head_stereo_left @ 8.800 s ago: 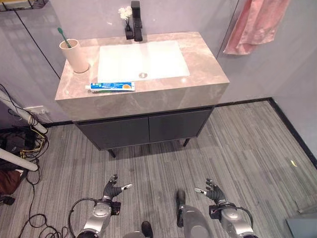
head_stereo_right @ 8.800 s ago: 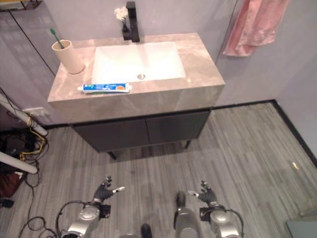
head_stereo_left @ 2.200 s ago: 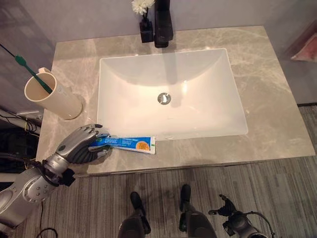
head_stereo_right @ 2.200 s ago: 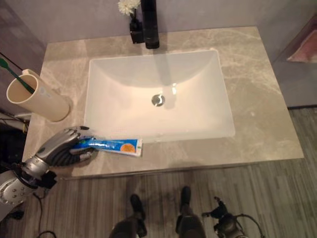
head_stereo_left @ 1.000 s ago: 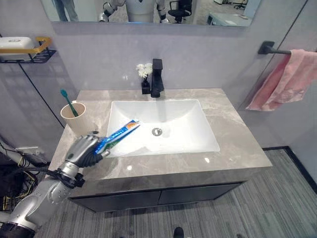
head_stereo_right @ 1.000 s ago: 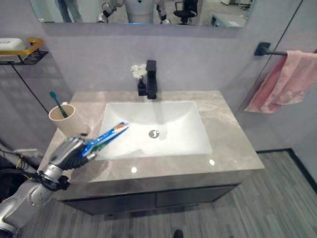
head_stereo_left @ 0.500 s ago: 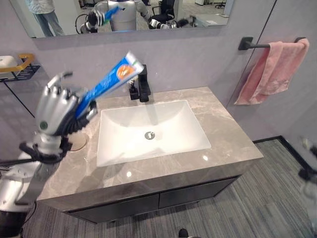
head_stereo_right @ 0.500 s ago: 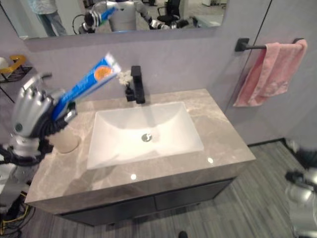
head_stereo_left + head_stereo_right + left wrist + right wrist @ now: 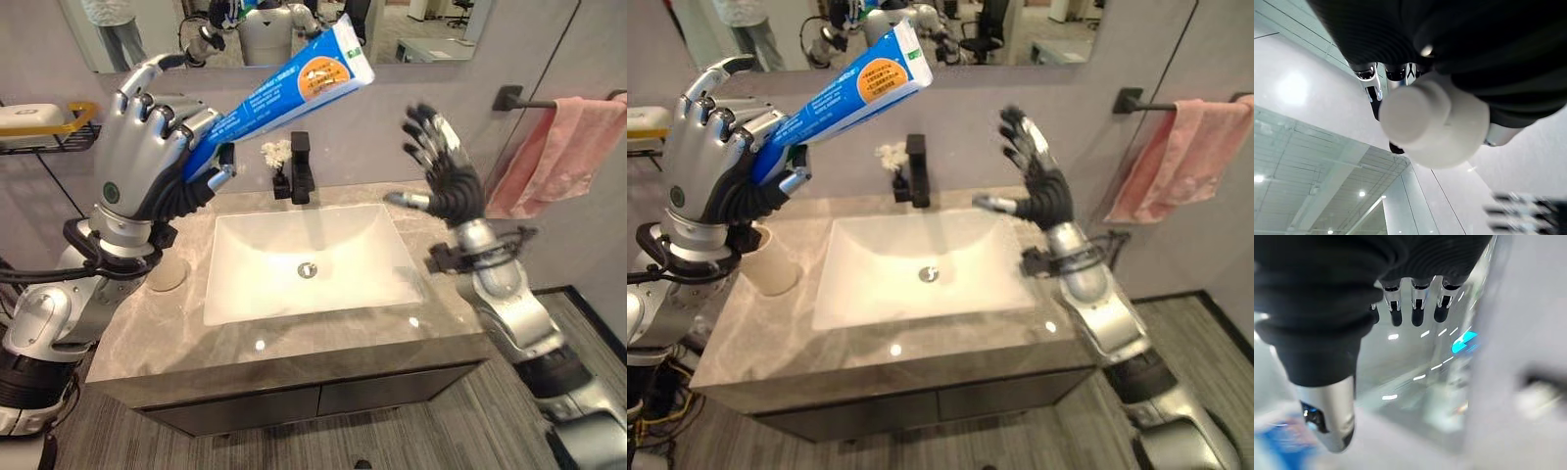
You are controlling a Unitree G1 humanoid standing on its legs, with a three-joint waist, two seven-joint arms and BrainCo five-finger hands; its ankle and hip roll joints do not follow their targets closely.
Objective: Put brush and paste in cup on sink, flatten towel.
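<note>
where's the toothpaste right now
The toothpaste is in the left hand, raised high on the robot's left above the counter, its flat end angled up toward the mirror, the cup below it.

**Paste lifted high, right hand raised**

The left hand, which lay on the toothpaste tube at the near left edge of the counter two seconds ago, has carried it up off the stone. A second ago the tube hung low over the left side of the basin; half a second ago it was at faucet height; now it is higher, in front of the mirror, its flat end pointing up and to the right, fingers curled round its cap end. The right hand, down by the floor earlier, has come up over the right side of the counter with fingers spread, palm toward the tube.
</note>
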